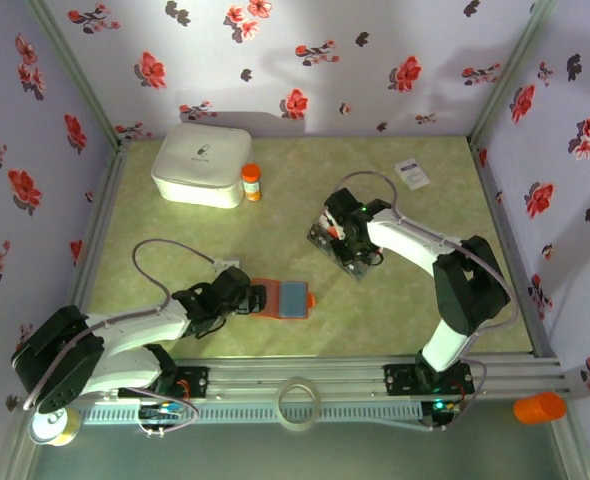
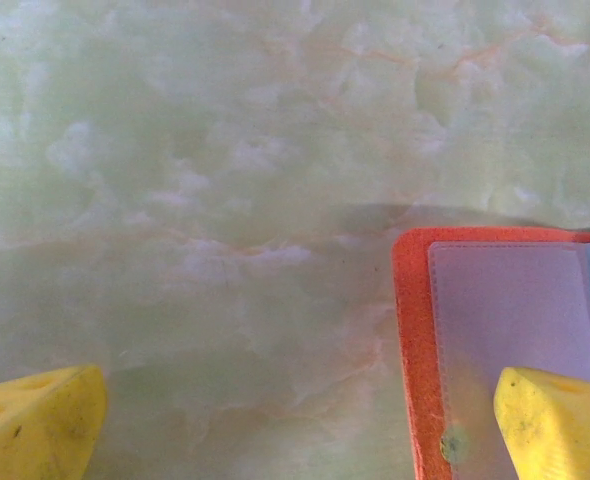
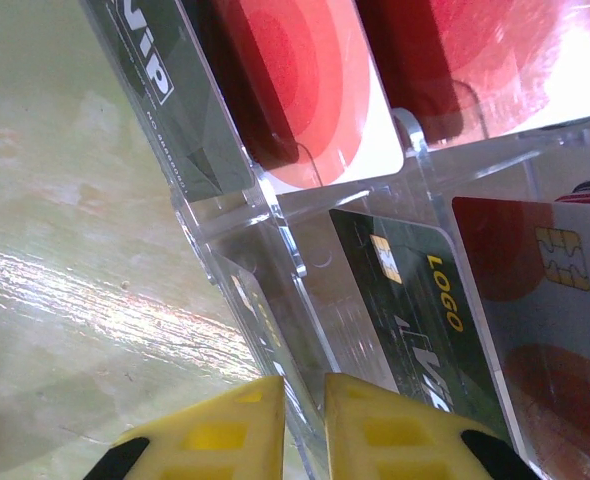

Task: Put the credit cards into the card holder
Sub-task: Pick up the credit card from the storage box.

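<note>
Left side first: the left gripper sits low over the table, and from the left wrist its yellow fingers are spread as wide as they go, one over bare green marble, the other hanging over the clear pocket of the card holder. The holder lies open and flat near the front middle of the table, orange rim out, grey-blue panel up, right against that gripper's tip in the top view. Over to the right gripper: it's down at a clear rack out in the middle-right of the table, well apart from the holder. The credit cards stand in that rack's compartments, dark ones with white lettering and red ones with gold chips, with see-through partitions between them. The right fingers are drawn close with a thin slit left, straddling a card standing nearly edge-on in the rack beside the dark card; whether they are pinching anything I cannot tell. Around the scene: a white box at the far left, an orange-capped bottle touching its side, a white printed card at the far right, and a tape ring on the front rail.
</note>
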